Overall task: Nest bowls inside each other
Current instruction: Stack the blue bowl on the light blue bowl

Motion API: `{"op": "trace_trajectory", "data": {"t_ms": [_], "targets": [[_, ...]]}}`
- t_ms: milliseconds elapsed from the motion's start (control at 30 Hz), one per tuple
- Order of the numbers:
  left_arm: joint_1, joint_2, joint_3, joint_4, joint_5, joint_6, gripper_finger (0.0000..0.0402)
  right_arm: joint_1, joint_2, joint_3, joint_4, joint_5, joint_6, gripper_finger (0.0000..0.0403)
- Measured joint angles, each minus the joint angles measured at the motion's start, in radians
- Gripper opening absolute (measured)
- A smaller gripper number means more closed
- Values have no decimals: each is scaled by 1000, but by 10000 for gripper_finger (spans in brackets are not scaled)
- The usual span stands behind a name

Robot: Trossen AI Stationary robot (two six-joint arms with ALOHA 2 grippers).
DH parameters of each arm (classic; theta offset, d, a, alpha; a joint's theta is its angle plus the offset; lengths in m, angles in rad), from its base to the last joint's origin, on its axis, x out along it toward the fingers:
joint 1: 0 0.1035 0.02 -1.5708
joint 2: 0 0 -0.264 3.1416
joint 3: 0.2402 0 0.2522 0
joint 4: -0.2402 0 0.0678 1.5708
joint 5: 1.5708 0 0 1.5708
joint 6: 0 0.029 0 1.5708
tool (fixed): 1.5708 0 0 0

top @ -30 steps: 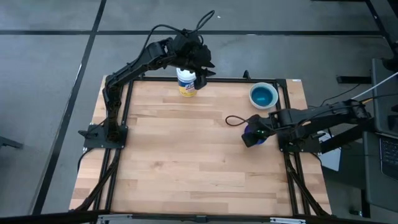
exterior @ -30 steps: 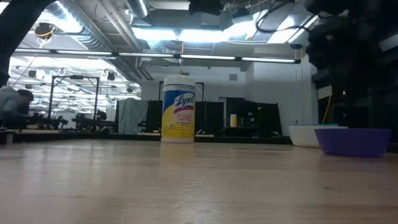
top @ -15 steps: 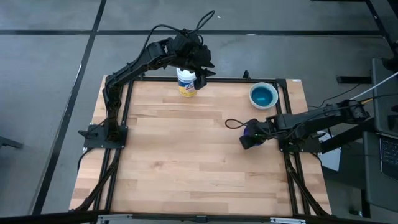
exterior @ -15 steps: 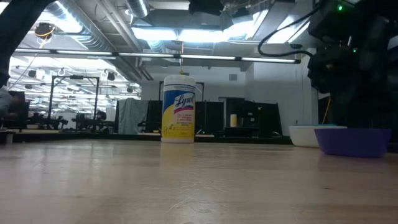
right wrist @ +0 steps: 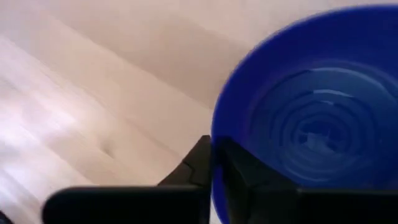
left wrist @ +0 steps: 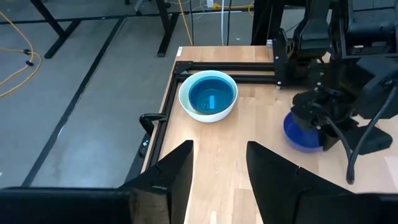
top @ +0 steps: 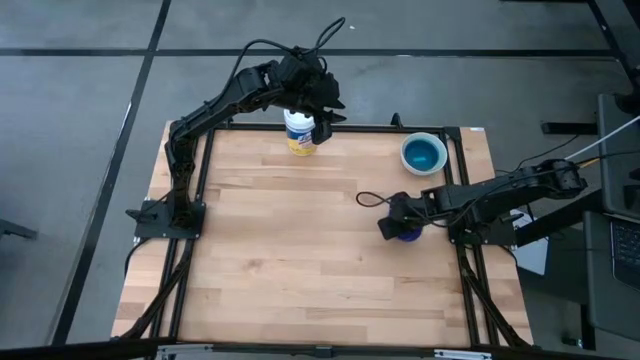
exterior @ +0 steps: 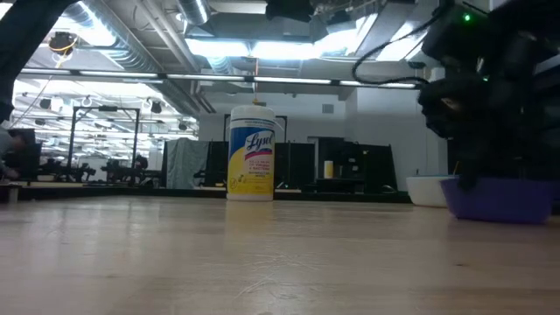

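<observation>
Dark blue bowl (top: 408, 233) sits on the wooden table (top: 300, 260), right-of-centre, directly under the right gripper (top: 393, 222). Right wrist view shows the fingers (right wrist: 245, 180) pinched narrow on the bowl's near rim, one outside the wall and one inside. Rim looks clamped; bowl base is on the wood in the low view (exterior: 499, 199), not lifted.

White bowl (top: 424, 154) sits near the table's far right corner, with teal showing inside it, so at least one bowl is nested there; what else is in the stack I can't tell. It's well apart from the blue bowl, toward the far edge. From the left wrist view both are visible: white bowl (left wrist: 208, 95) by the black frame rail, blue bowl (left wrist: 301, 132) partly hidden behind the right arm.

Left gripper (left wrist: 217, 165) is parked high over the far edge, above the white canister (top: 299, 131) with the yellow label, fingers spread apart, holding nothing.
</observation>
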Motion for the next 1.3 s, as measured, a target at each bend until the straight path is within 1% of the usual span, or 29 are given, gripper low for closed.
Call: {"op": "trace_trajectory", "data": {"t_ms": [100,133,200,333,467,567,667,733,800,900,1067,1200,1300], "targets": [[0,0,0,0,0,2,145,-38,-10,25,100,83,21,9],[2,0,0,0,1,6,145,-64,-12,43,129,114,11,7],[6,0,0,0,2,8,145,-133,-11,81,154,138,-25,5],[13,0,0,9,6,21,145,-312,-3,189,191,123,-167,3],[13,0,0,8,7,28,145,-499,18,285,176,81,-303,2],[13,0,0,8,9,35,145,-621,44,354,183,77,-385,2],[13,0,0,8,21,44,145,-747,72,401,176,46,-438,1],[13,0,0,8,36,56,145,-814,94,421,169,23,-444,1],[13,0,0,7,39,63,145,-870,112,434,97,6,-437,1],[20,0,0,8,53,71,145,-916,135,443,-31,-7,-444,1],[43,0,1,7,69,71,145,-941,151,448,-192,-7,-502,1],[61,0,1,8,70,84,145,-947,151,449,-213,-4,-520,1],[74,0,1,8,70,87,145,-950,148,446,-155,0,-504,1]]}}
